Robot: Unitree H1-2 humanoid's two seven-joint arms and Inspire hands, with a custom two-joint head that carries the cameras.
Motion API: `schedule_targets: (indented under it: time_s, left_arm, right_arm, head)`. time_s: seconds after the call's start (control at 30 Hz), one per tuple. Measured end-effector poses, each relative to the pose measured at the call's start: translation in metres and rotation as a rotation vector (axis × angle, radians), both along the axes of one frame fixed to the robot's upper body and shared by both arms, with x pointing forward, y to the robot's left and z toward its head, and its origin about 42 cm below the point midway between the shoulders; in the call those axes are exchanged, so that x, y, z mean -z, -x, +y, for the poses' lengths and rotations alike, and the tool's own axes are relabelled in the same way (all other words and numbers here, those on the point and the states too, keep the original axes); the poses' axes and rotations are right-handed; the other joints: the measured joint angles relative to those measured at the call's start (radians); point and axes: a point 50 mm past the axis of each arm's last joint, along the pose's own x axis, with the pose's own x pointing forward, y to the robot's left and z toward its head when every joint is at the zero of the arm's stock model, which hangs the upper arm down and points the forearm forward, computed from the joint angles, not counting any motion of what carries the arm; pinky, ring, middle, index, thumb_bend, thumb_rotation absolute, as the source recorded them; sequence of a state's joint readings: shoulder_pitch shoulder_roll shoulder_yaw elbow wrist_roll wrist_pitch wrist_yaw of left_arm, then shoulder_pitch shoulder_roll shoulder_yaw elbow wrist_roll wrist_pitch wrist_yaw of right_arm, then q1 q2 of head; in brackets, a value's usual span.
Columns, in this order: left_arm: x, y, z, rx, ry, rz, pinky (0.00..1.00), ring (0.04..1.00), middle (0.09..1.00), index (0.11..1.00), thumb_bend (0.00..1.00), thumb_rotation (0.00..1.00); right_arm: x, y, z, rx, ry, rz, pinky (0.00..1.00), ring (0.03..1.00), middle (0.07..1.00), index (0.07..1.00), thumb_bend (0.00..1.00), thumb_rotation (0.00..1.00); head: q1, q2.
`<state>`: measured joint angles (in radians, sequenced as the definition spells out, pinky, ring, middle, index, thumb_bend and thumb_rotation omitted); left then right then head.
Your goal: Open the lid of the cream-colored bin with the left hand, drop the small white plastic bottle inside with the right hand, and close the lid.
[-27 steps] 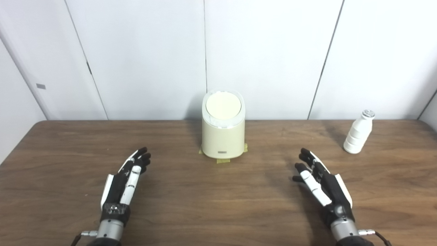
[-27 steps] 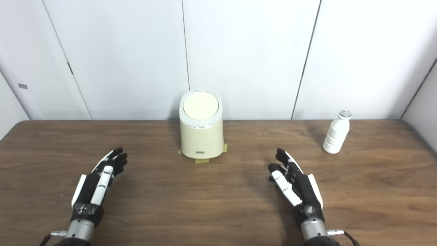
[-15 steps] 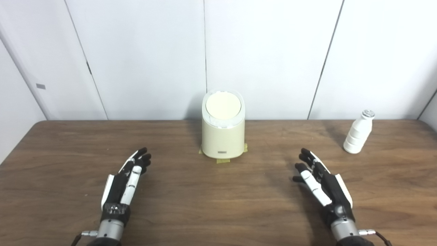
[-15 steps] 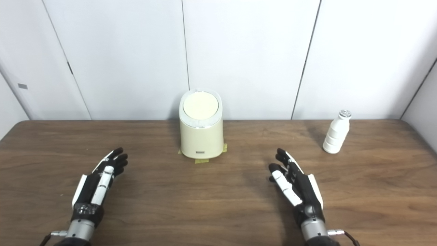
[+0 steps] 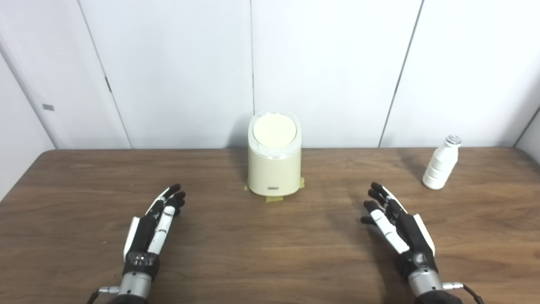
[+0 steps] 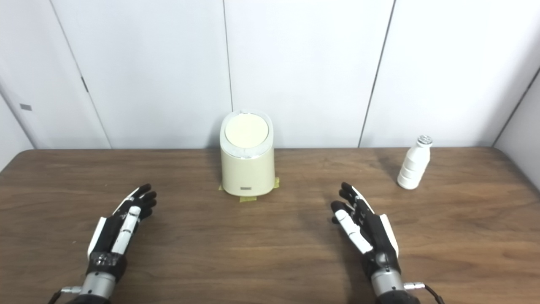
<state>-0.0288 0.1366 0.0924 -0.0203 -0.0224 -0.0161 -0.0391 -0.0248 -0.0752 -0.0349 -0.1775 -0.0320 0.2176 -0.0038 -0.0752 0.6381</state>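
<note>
The cream-colored bin (image 5: 274,166) stands at the back middle of the wooden table (image 5: 253,253), its round lid (image 5: 274,131) lying flat and closed on top. A small white plastic bottle (image 5: 441,169) with a silver cap stands upright at the back right. My left hand (image 5: 154,223) rests low over the table at the front left, open, fingers stretched forward, holding nothing. My right hand (image 5: 394,223) is at the front right, also open and empty, well short of the bottle.
Yellow tape strips (image 5: 274,197) mark the bin's foot on the table. White wall panels (image 5: 337,71) stand right behind the table's far edge. Bare wood lies between the two hands and in front of the bin.
Neither hand has moved and nothing was touched. The whole picture has shifted very slightly, which is the camera's motion.
</note>
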Motion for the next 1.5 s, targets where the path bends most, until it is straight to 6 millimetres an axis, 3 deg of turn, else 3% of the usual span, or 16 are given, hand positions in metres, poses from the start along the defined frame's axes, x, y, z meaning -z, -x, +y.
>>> schedule_targets:
  time_s: [0.1,0.3,0.57,0.67,0.83,1.0,1.23,1.5]
  left_arm:
    - [-0.001,0.002,0.001,-0.005,0.003,-0.001,0.88,0.869,0.857,0.919,0.49,0.53]
    - [-0.004,0.006,0.007,-0.040,0.042,-0.006,0.88,0.880,0.870,0.905,0.61,0.43]
    - [-0.014,0.003,0.008,-0.051,0.109,0.018,0.80,0.845,0.864,0.895,0.66,0.33]
    - [-0.030,-0.008,0.005,-0.042,0.092,0.001,0.81,0.838,0.847,0.871,0.71,0.25]
    - [-0.069,-0.043,-0.002,-0.025,0.002,-0.073,0.85,0.824,0.838,0.862,0.81,0.17]
    - [-0.102,-0.070,-0.021,0.004,-0.021,-0.120,0.79,0.811,0.839,0.866,0.88,0.16]
    - [-0.124,-0.090,-0.042,0.036,-0.087,-0.139,0.77,0.823,0.846,0.867,0.87,0.13]
    - [-0.140,-0.127,-0.066,0.079,-0.166,-0.139,0.77,0.826,0.838,0.851,0.87,0.09]
  right_arm:
    - [-0.003,0.001,0.000,0.001,0.000,-0.005,0.67,0.848,0.912,0.892,0.43,0.65]
    - [-0.004,0.001,-0.001,0.013,0.017,-0.011,0.64,0.824,0.901,0.889,0.43,0.56]
    - [-0.002,0.000,0.003,0.030,0.048,-0.009,0.65,0.805,0.880,0.880,0.47,0.55]
    - [-0.001,-0.001,0.005,0.029,0.062,-0.005,0.65,0.804,0.875,0.879,0.49,0.56]
    - [-0.002,-0.006,0.009,0.029,0.072,-0.008,0.65,0.804,0.878,0.885,0.51,0.55]
    - [-0.002,-0.006,0.009,0.029,0.078,-0.012,0.64,0.802,0.875,0.886,0.52,0.52]
    - [-0.003,-0.006,0.009,0.030,0.077,-0.014,0.65,0.807,0.881,0.887,0.51,0.49]
    - [-0.002,-0.008,0.009,0.029,0.062,-0.018,0.66,0.818,0.886,0.889,0.50,0.47]
  head:
    - [0.009,0.000]
    - [0.005,-0.011]
    - [-0.003,-0.023]
    - [-0.005,-0.026]
    - [-0.003,-0.031]
    - [-0.002,-0.031]
    - [0.005,-0.031]
    - [0.011,-0.037]
